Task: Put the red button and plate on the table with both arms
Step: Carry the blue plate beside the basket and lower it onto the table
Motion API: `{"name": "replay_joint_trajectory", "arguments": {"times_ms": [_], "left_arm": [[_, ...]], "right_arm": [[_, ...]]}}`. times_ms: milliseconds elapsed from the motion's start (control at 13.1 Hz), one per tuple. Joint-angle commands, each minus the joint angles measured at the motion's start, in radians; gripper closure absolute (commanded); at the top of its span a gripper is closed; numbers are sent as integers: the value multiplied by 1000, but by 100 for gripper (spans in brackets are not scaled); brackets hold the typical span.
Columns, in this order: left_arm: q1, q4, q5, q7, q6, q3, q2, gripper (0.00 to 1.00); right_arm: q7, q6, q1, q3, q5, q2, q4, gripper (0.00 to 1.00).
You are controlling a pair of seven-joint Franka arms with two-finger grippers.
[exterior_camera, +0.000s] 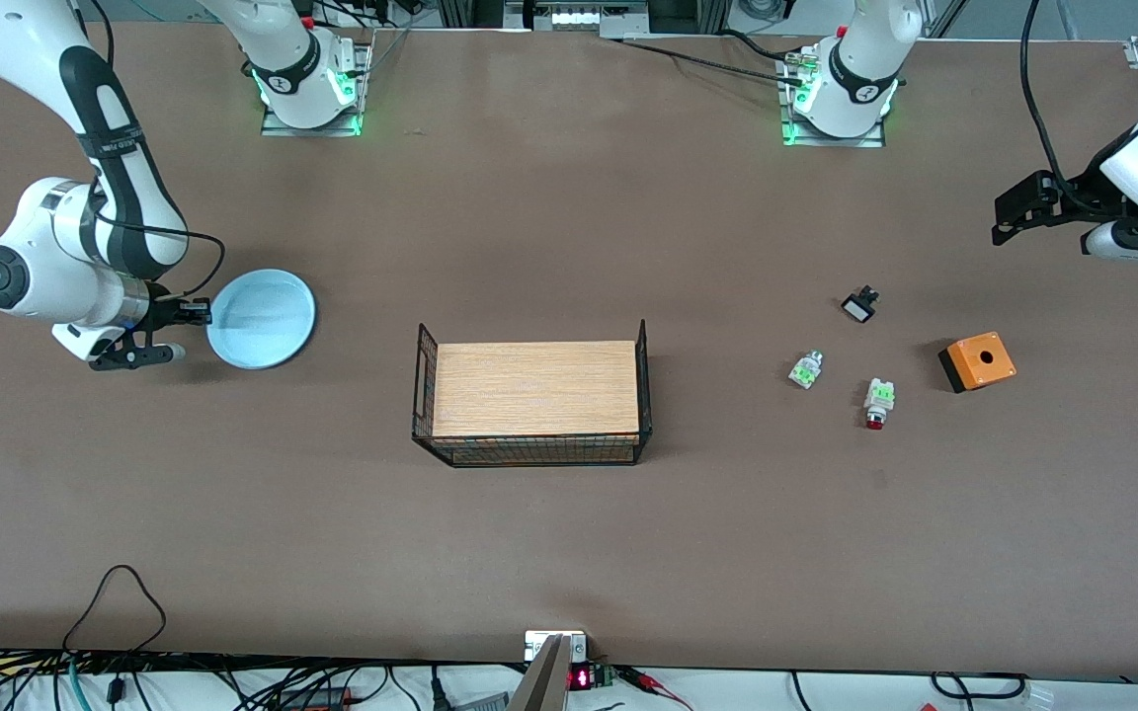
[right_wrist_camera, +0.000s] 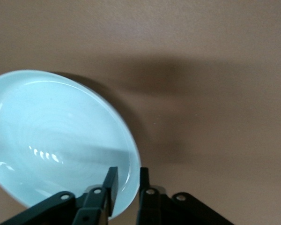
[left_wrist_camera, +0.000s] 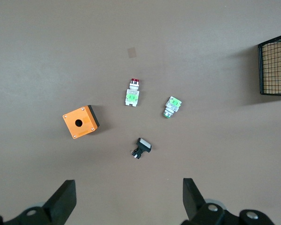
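The pale blue plate [exterior_camera: 263,318] is at the right arm's end of the brown table [exterior_camera: 569,553]. My right gripper [exterior_camera: 202,313] is opening at its rim, one finger inside and one outside, as the right wrist view shows for the gripper [right_wrist_camera: 127,174] and the plate [right_wrist_camera: 51,136]. I cannot tell whether the plate rests on the table or hangs just above it. The red button [exterior_camera: 876,403] lies on the table toward the left arm's end and also shows in the left wrist view [left_wrist_camera: 132,93]. My left gripper [exterior_camera: 1002,222] is open and empty high over that end [left_wrist_camera: 129,201].
A white-green part without a red cap [exterior_camera: 806,368] lies beside the red button. A small black-and-white part [exterior_camera: 860,304] lies farther from the camera. An orange box [exterior_camera: 977,361] with a hole sits nearby. A wooden board with black wire sides [exterior_camera: 534,390] stands mid-table.
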Motion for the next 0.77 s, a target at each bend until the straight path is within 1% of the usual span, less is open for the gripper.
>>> {"name": "replay_joint_trajectory", "arguments": {"times_ms": [0,153,383,460,536,689], "left_arm": [[9,28,-4,15,-23,-7,9,0],[9,37,-3,15,-23,-7,14,0],[8,38,2,13,-23,-7,15,0],[9,38,2,13,-23,-7,15,0],[9,38,0,15,-23,-7,15,0],[9,38,0,15,-23,-9,15,0]], "right_arm": [[137,-102,-14,84,1,-69,38,0],[223,-134,-11,133,0,-86,81,0],[281,-172,-8,167,1,-98,153,0],[289,-216,-6,173,1,-110,196,0],[301,-290,6,173,1,-122,260,0],[346,-478,18,173,-5,-126,441,0]]}}
